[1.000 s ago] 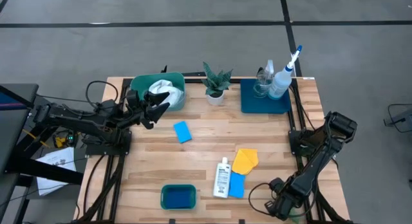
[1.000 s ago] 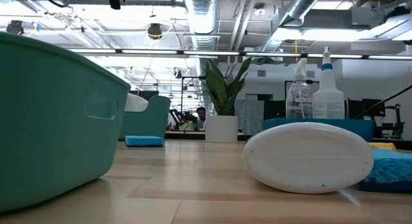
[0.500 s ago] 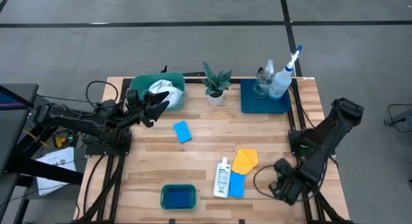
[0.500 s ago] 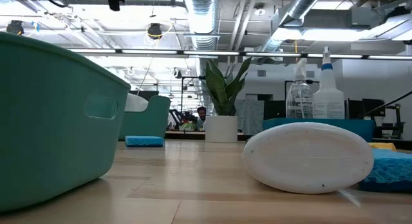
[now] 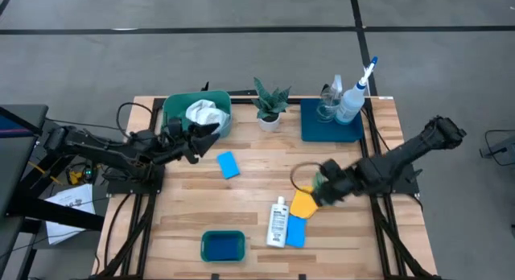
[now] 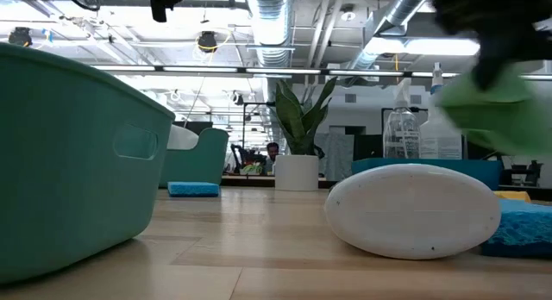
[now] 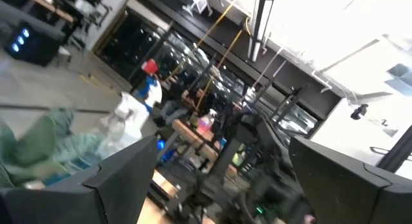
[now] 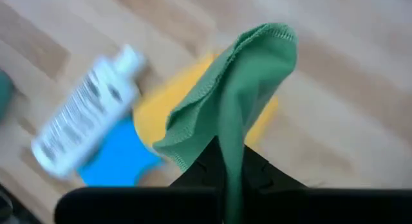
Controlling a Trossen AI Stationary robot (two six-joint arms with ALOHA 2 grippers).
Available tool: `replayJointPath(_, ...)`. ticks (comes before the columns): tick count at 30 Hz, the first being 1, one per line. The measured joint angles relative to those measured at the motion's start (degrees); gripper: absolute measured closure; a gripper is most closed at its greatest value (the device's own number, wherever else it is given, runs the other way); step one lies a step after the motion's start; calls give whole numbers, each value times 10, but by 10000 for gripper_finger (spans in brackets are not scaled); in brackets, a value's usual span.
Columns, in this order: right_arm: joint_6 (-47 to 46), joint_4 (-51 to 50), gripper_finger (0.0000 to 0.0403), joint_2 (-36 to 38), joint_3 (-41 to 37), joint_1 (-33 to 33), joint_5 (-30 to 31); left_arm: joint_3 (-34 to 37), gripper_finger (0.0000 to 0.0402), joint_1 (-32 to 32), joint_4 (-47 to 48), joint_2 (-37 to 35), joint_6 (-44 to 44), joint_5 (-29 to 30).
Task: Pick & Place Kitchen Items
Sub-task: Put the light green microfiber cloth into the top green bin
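Two flat blue sponges (image 5: 228, 164) (image 5: 296, 231), one small white plastic bottle (image 5: 278, 221), one yellow cloth (image 5: 305, 203), right pincer (image 5: 316, 186) clamped on one green cloth (image 8: 241, 102), left pincer (image 5: 208, 133) wide, empty.

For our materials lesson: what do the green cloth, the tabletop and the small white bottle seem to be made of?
Green cloth: soft woven fabric, stitched hem, limp folds, held in the right gripper.
Tabletop: pale wood planks, visible grain.
Small white bottle: probably plastic, smooth, printed label.
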State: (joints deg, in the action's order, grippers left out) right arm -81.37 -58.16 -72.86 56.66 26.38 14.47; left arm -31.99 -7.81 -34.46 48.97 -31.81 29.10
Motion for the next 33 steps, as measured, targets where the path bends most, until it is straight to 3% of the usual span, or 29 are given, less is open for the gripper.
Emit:
replayJointPath(7, 194, 168, 403, -6, 0, -141, 5, 0, 54, -19, 1, 37, -38, 0)
replayJointPath(14, 312, 306, 403, -6, 0, -224, -37, 0, 54, -28, -14, 78, -62, 0)
replayJointPath(28, 403, 468, 403, -5, 0, -272, -146, -10, 54, -8, -89, 184, -92, -1)
replayJointPath(33, 429, 529, 403, -5, 0, -272, -180, -49, 54, 11, -90, 228, -93, -54)
